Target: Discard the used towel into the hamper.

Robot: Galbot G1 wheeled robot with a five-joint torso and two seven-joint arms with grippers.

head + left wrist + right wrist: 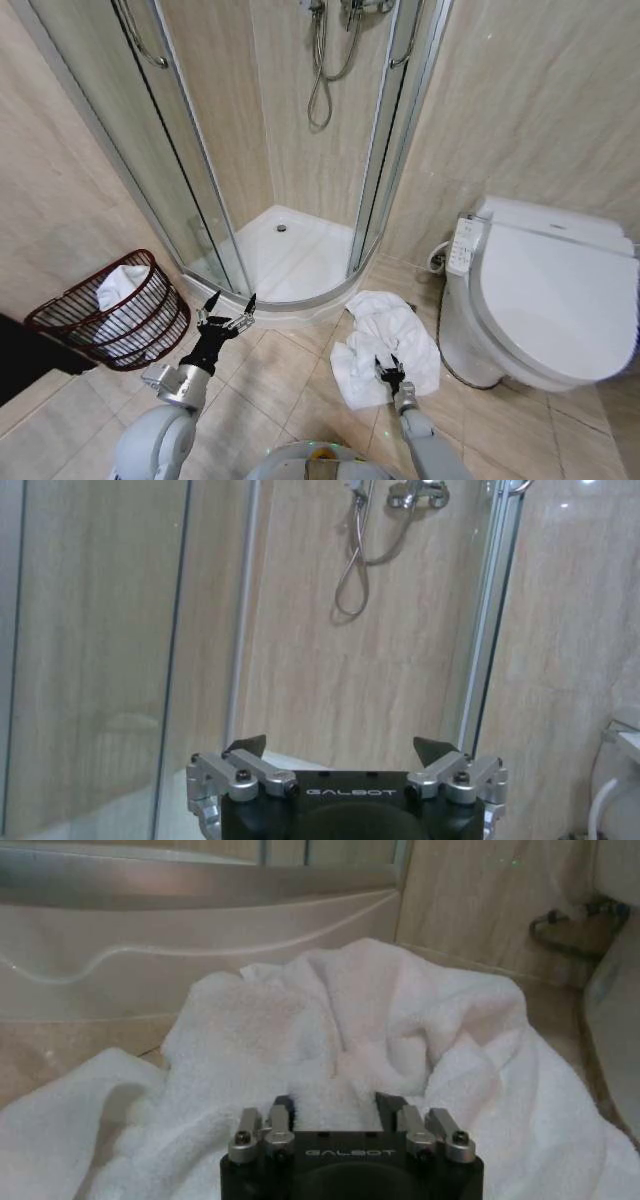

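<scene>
The used towel (386, 338), white and crumpled, lies on the tiled floor between the shower base and the toilet. My right gripper (388, 372) is down on its near edge; in the right wrist view the right gripper (337, 1102) is closing on a raised fold of the towel (340, 1027). The hamper (152, 330), a dark reddish wire basket, stands tilted against the left wall with white cloth (120, 286) inside it. To the hamper's right, my left gripper (228, 312) is held up and open in front of the shower base; the left wrist view shows the left gripper (340, 748) holding nothing.
A curved glass shower enclosure with a white tray (300, 262) fills the corner ahead, its hose (350, 577) hanging on the wall. A white toilet (560, 300) with a side control panel (462, 246) stands right of the towel. Bare floor tiles lie between towel and hamper.
</scene>
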